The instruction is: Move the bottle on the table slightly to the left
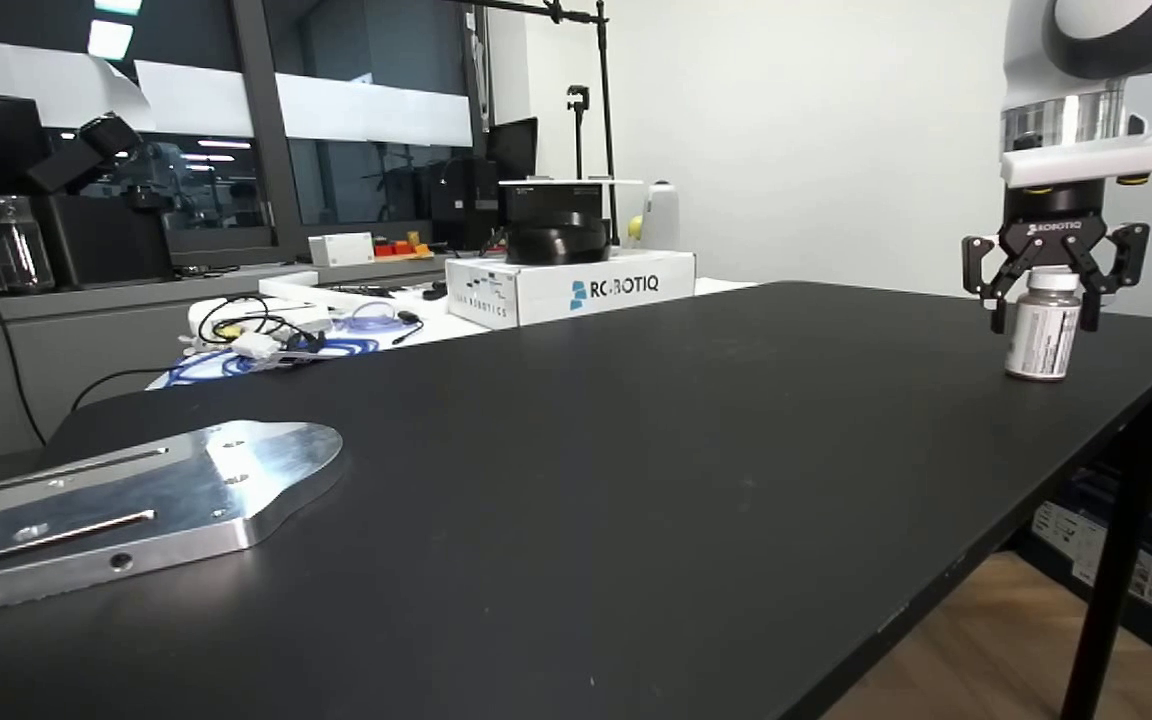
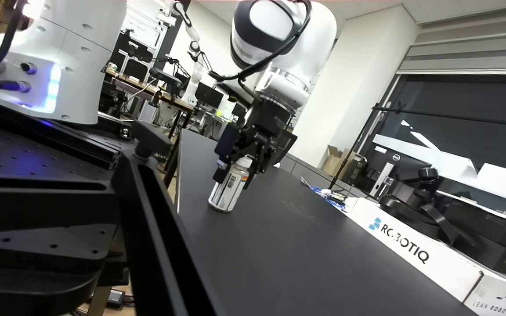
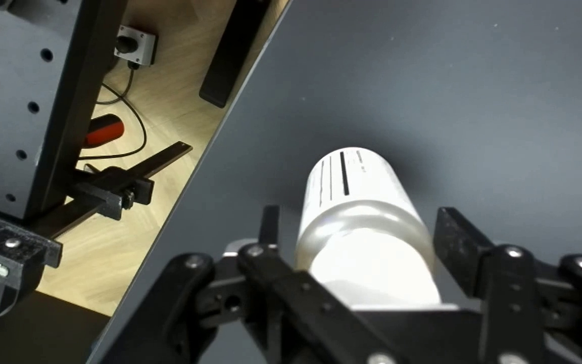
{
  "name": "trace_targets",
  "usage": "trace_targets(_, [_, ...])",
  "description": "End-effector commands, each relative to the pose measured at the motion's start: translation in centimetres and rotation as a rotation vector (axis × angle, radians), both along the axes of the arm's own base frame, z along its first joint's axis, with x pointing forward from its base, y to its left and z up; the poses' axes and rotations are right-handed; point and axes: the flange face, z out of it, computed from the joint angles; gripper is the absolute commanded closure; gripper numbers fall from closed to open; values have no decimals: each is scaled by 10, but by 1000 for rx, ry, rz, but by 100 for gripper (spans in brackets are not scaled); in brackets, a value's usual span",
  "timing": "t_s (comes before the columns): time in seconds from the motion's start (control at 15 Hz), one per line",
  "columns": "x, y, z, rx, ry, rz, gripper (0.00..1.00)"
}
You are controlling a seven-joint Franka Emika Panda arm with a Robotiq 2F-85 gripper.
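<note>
The bottle [image 1: 1040, 350] is small and whitish with a printed label and a white cap. It stands upright on the black table [image 1: 656, 460], near the table's edge. It also shows in an exterior view [image 2: 225, 193] and in the wrist view [image 3: 359, 182]. My gripper [image 1: 1045, 316] is open and points down over the bottle, with one finger on each side of its upper part. In the wrist view, my gripper [image 3: 360, 227] shows a gap between the left finger and the bottle. The right finger is very close to the bottle; contact there cannot be told.
A shiny grey metal plate [image 1: 156, 490] lies at the table's far end from the bottle. A white Robotiq box [image 1: 576, 290] stands beyond the table's long edge, with cables [image 1: 266, 340] beside it. A black clamp [image 3: 114, 189] shows beside the table edge.
</note>
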Motion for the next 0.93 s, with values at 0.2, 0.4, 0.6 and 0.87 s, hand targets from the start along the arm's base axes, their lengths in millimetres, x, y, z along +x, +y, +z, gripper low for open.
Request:
trace_targets(0.2, [20, 27, 49, -51, 31, -20, 0])
trace_targets(0.4, [21, 37, 75, -80, 71, -15, 0])
trace_targets(0.6, [12, 40, 93, -107, 208, -8, 0])
trace_targets(0.87, [4, 41, 88, -80, 273, 17, 0])
